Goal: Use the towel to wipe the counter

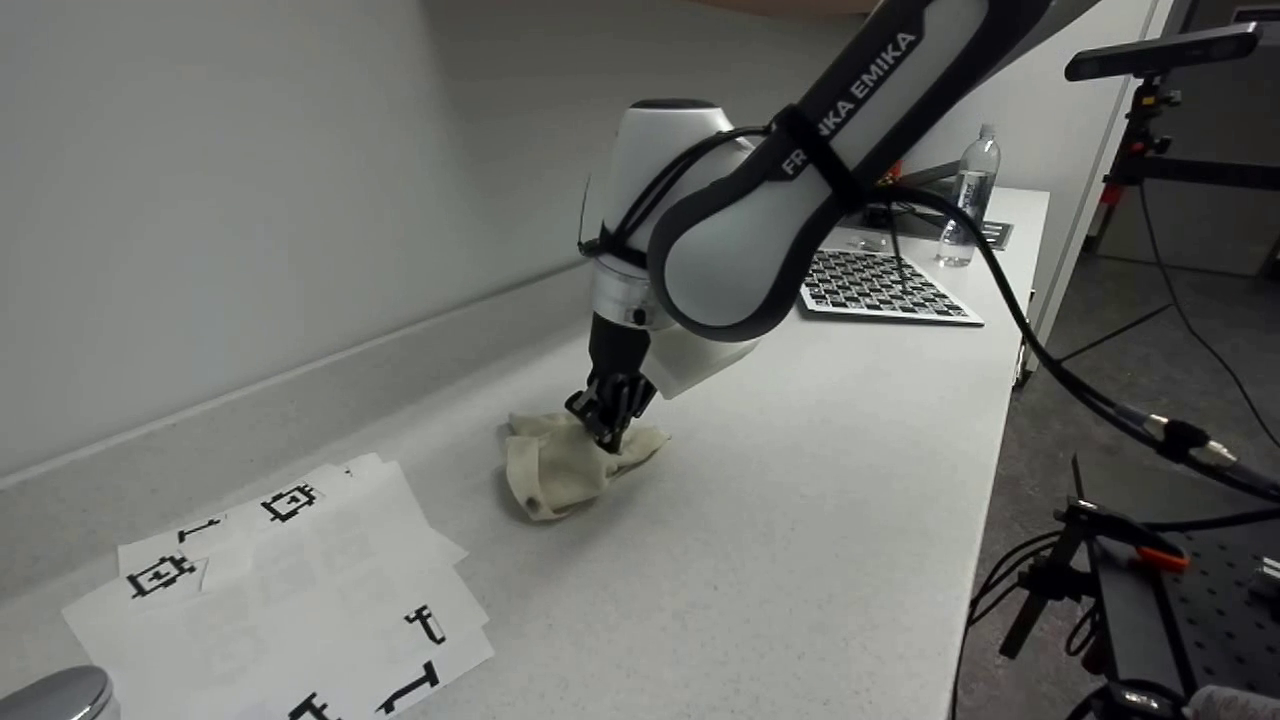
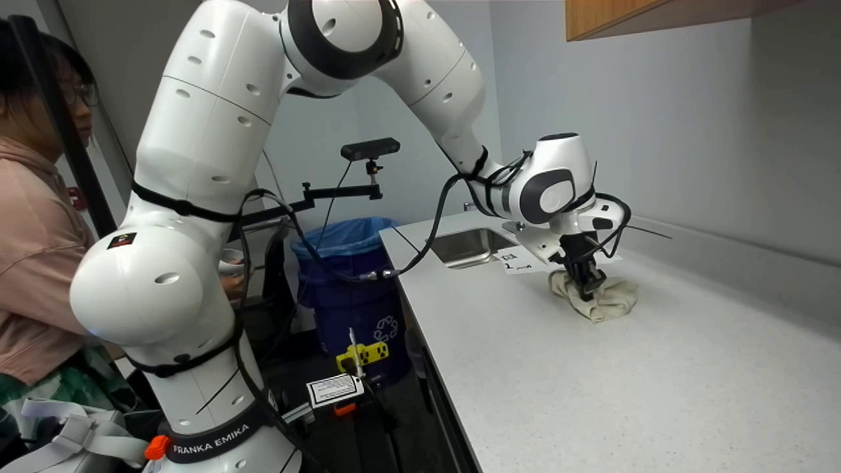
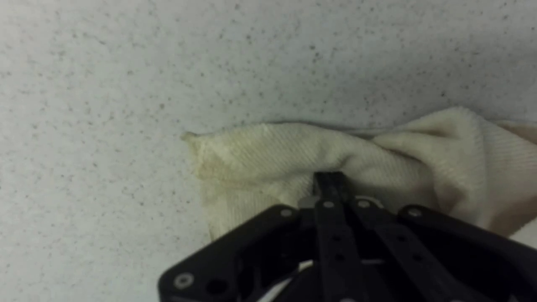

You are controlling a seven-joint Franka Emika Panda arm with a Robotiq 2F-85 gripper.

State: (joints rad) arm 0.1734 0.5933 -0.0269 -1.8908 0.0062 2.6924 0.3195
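Exterior view, tool (image 2: 587,292) touching towel (image 2: 619,297), sink (image 2: 468,246), bin (image 2: 341,303) with blue liner (image 2: 358,236)

Around your pincer (image 3: 331,178) and the towel (image 2: 616,297) you had bare desk (image 2: 591,387), open to the front edge except where a cable (image 2: 436,223) hung across. Behind, the wall (image 1: 250,200) stopped you; above jutted a cabinet (image 2: 604,16). Paper (image 1: 300,600) lay flat near the towel on one side, with the sink (image 2: 463,246) beyond; opposite, well apart, were a board (image 1: 885,285) and a bottle (image 1: 970,195).

Soft shadow on the wall (image 1: 460,170), dim blurry wrist view
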